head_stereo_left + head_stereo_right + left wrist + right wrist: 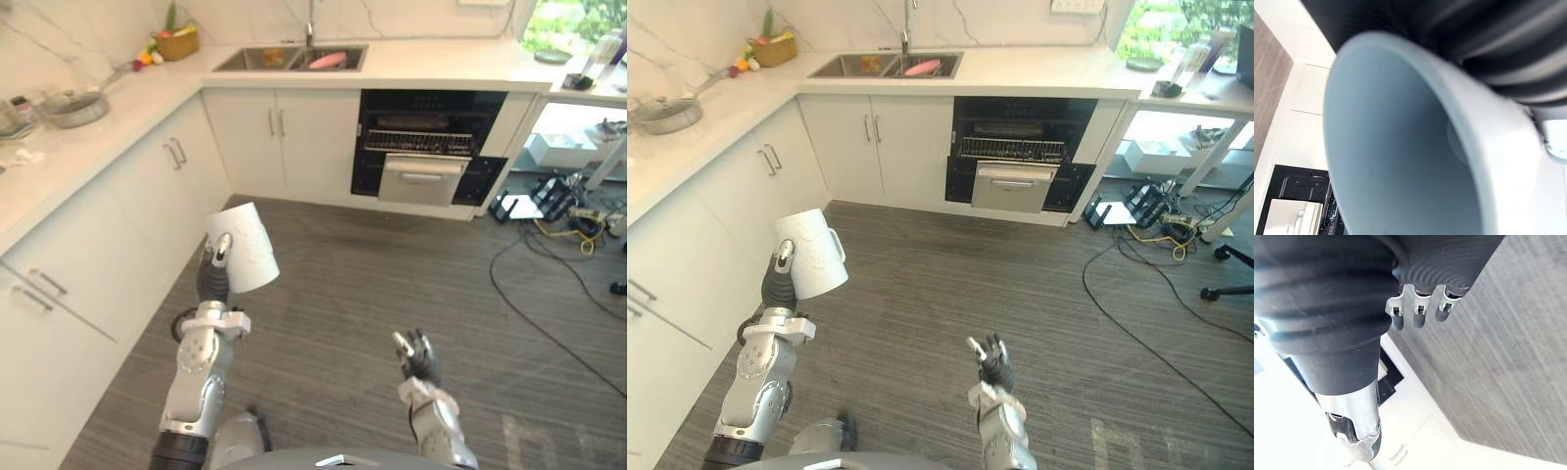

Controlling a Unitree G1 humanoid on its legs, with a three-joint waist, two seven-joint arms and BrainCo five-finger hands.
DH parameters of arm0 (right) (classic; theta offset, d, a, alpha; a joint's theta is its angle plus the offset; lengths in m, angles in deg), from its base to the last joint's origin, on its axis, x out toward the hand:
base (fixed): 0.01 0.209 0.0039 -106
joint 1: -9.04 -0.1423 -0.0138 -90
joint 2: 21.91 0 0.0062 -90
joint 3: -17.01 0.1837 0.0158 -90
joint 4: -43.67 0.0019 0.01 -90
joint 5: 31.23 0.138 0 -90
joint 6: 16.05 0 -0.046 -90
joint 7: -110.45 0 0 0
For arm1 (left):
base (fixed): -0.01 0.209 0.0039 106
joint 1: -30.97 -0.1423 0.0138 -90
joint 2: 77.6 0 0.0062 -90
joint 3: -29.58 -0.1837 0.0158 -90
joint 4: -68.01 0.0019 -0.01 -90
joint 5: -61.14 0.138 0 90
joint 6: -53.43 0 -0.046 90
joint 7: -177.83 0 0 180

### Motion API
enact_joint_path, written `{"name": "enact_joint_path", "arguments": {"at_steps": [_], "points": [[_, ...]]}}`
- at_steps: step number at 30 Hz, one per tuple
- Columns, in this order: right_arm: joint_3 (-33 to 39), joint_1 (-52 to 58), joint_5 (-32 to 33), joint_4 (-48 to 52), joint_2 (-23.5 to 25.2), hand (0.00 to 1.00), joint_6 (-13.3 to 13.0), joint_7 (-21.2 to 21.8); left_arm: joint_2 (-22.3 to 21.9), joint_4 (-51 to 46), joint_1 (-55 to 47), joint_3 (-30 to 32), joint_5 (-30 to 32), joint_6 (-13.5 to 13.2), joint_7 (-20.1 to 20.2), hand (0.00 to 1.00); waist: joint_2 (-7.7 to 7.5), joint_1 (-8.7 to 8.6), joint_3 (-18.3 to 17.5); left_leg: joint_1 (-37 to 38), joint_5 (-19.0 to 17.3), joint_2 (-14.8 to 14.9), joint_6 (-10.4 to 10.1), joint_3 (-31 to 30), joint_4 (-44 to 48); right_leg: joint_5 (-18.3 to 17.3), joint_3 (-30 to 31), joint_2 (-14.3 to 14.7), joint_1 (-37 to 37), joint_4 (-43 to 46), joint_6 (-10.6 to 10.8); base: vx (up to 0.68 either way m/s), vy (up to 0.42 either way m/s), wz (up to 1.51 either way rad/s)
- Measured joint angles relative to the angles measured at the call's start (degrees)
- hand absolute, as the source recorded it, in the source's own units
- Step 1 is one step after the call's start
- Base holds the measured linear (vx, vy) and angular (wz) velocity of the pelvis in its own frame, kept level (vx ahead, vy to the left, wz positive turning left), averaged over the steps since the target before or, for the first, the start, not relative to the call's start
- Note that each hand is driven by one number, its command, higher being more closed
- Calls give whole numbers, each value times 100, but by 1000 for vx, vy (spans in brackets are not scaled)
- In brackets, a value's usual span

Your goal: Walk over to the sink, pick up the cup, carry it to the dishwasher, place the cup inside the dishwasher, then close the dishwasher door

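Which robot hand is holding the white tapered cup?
The left robot hand grips the white tapered cup; the right robot hand is empty, open above the grey floor.

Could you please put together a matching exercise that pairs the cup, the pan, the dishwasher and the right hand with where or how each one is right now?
Things:
1. cup
2. pan
3. dishwasher
4. right hand

Places or states:
A. on the counter at the robot's left
B. open, under the counter to the right of the sink
C. held up in the left hand
D. empty, fingers relaxed, above the floor

Pairs: 1-C, 2-A, 3-B, 4-D
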Motion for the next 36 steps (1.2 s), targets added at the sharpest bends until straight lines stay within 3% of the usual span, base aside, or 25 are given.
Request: {"name": "enact_joint_path", "arguments": {"at_steps": [2,3,4,5,7,8,9,10,12,14,16,17,18,19,20,21,22,23,24,26,27,28,30,33,36], "points": [[12,-27,-100,-3,-119,0,5,-94,67,187,59,41,65,-181,-164,100,22,28,-19,-85,30,-13,37,29,-134,-367,307,-56,378,0,191,630,258,-89],[37,-6,-134,-29,-225,0,45,-86,118,284,79,51,64,-231,-228,100,49,18,-87,-54,171,-78,193,-21,-72,-572,420,-112,543,68,268,562,273,-77],[52,8,-173,-115,-232,0,78,-83,192,388,106,61,64,-262,-246,100,-77,13,-151,-36,466,-220,288,-49,115,-737,504,-258,584,235,383,849,382,-76],[134,54,-377,-396,-236,0,217,-34,237,603,126,150,58,-251,-283,100,-337,12,-275,149,707,-534,605,-79,269,-840,564,-634,264,1283,703,727,317,-73],[374,175,-550,-652,-94,0,343,-21,246,664,148,261,62,-219,-367,100,-586,-43,-256,565,521,-862,988,39,436,-297,394,-1033,-254,2997,1322,780,330,-44],[522,340,-544,-711,16,0,375,1,261,653,200,282,67,-211,-375,100,-723,-106,-255,906,273,-1072,1127,75,460,574,199,-1377,-654,4109,1436,676,250,-1],[524,420,-548,-706,32,0,404,50,246,629,212,279,100,-200,-389,100,-726,-150,-253,1087,170,-1128,1189,82,450,799,56,-1533,-831,4636,1292,628,213,8],[486,488,-559,-692,34,0,427,143,193,563,213,291,200,-177,-400,100,-567,-217,-143,1503,-30,-1111,1236,14,423,698,-254,-1620,-1146,5340,938,461,159,7],[358,631,-806,-646,87,0,372,287,185,522,214,253,320,-157,-392,100,-307,-303,-50,2066,-303,-1010,1248,-130,132,474,-562,-1464,-1623,5592,552,461,149,5],[130,822,-1002,-421,260,0,317,317,213,519,209,247,349,-158,-389,100,-284,-349,-35,2337,-549,-988,1241,-210,11,260,-570,-1242,-2283,5219,559,393,28,16],[3,1209,-1005,326,578,0,318,389,222,364,94,79,351,-158,-311,100,-321,-453,8,2632,-824,-971,1155,-348,-60,248,-855,-1134,-2887,3442,644,470,-101,37],[6,1244,-1007,479,640,0,320,421,223,269,31,15,374,-166,-280,100,-324,-449,28,2708,-906,-939,1107,-351,-58,386,-982,-1087,-2898,2693,684,480,-128,14],[-39,1295,-1068,744,713,0,317,451,239,85,-113,-90,480,-170,-205,100,-350,-401,48,2881,-1110,-917,1011,-318,-54,843,-1159,-1018,-2790,1153,772,530,-166,-1],[-168,1337,-1180,982,706,0,300,452,253,-98,-253,-182,562,-181,-170,100,-503,-375,53,3186,-1359,-986,932,-338,-65,1137,-1293,-1058,-2689,291,767,579,-192,1],[-256,1361,-1230,1077,675,0,281,455,253,-172,-319,-205,581,-191,-166,100,-588,-376,22,3343,-1498,-1038,908,-381,-67,1164,-1319,-1095,-2660,156,706,670,-221,9],[-399,1346,-1291,1184,538,0,267,453,142,-171,-398,-217,644,-195,-141,100,-521,-397,-41,3617,-1807,-948,1037,-527,-64,1657,-1328,-1050,-2653,554,333,697,-218,21],[-437,1363,-1384,1376,425,0,218,443,33,-183,-417,-268,673,-198,-122,100,-269,-413,-177,3738,-2041,-791,1386,-645,-35,1556,-1431,-907,-2742,981,194,674,-207,23],[-444,1351,-1406,1472,388,0,155,438,-7,-200,-416,-280,673,-202,-112,100,-152,-412,-225,3716,-2101,-701,1526,-695,79,1450,-1465,-804,-2786,1122,71,637,-223,4],[-439,1205,-1422,1587,359,0,52,374,-73,-205,-404,-323,670,-215,-108,100,38,-392,-268,3419,-1944,-536,1298,-750,815,1174,-1487,-688,-2799,1290,-55,589,-247,-1],[-425,1160,-1414,1872,398,0,-48,259,-101,-135,-376,-471,683,-273,-91,100,41,-413,-203,2528,-1083,-265,371,-722,3089,821,-1673,-674,-2329,1181,-6,653,-251,25],[-427,1229,-1395,1999,398,0,-113,244,-141,-101,-383,-522,722,-340,-54,100,21,-421,-148,2195,-677,-121,128,-735,3948,707,-1727,-658,-2085,1126,2,608,-171,48],[-431,1335,-1370,2163,384,0,-249,229,-266,-77,-480,-600,757,-452,-5,100,29,-376,-111,1664,-248,216,-17,-572,5397,506,-1797,-554,-1606,974,19,595,-151,37],[-326,1403,-1388,2283,376,0,-484,239,-263,-74,-548,-648,795,-493,48,100,-31,-298,-71,953,-202,737,288,-160,6619,300,-1893,-426,-806,534,106,557,-149,21],[-213,1245,-1391,2256,321,0,-669,233,-200,-2,-505,-638,775,-518,130,100,-28,-217,-117,350,-555,993,552,409,5836,302,-1803,-461,-273,53,188,495,-78,-28],[-210,837,-1408,2260,179,0,-674,167,-164,365,-414,-629,763,-485,191,100,-155,-113,-113,450,-604,583,425,509,2121,220,-1244,-837,-115,-88,474,498,110,-83]]}}
